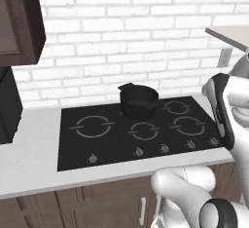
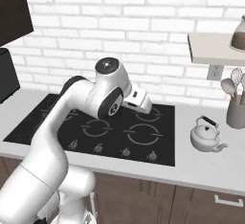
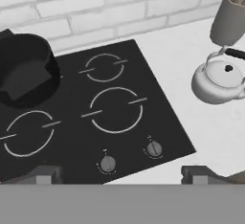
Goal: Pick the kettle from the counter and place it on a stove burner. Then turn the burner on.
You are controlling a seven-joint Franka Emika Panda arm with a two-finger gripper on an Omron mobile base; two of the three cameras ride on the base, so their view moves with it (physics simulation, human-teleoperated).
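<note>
A small silvery kettle [image 2: 207, 135] with a rounded body, a knobbed lid and an arched dark-topped handle stands upright on the pale worktop [image 2: 201, 165], just to the right of the black glass cooktop [image 2: 158, 149]. Nothing touches it. In the hand view the kettle [image 3: 218, 80] sits on the same pale surface, a little way from the cooktop's right edge, with its spout pointing away from the hob.

Just behind the kettle, near the brick wall, stands a grey utensil holder [image 2: 236, 113] with spoons and a whisk sticking up out of it. Above that, a pale wall shelf [image 2: 210, 50] carries a dark jar at its far end.

The cooktop bears several thin grey ring markings. The larger stove burner [image 3: 115, 109] nearest the kettle lies at the front right of the glass, and a small ring sits behind it. A row of round control knobs [image 3: 107, 163] runs along the front edge. A black saucepan [image 1: 138, 101] with a side handle rests at the back centre of the cooktop.

The gripper [image 3: 122, 175] hovers above the front right of the cooktop, well apart from the kettle. Its two dark fingertips [image 3: 44, 175] stand wide apart with nothing between them, so it is released and empty. The white arm [image 2: 83, 108] arches over the left part of the cooktop.
</note>
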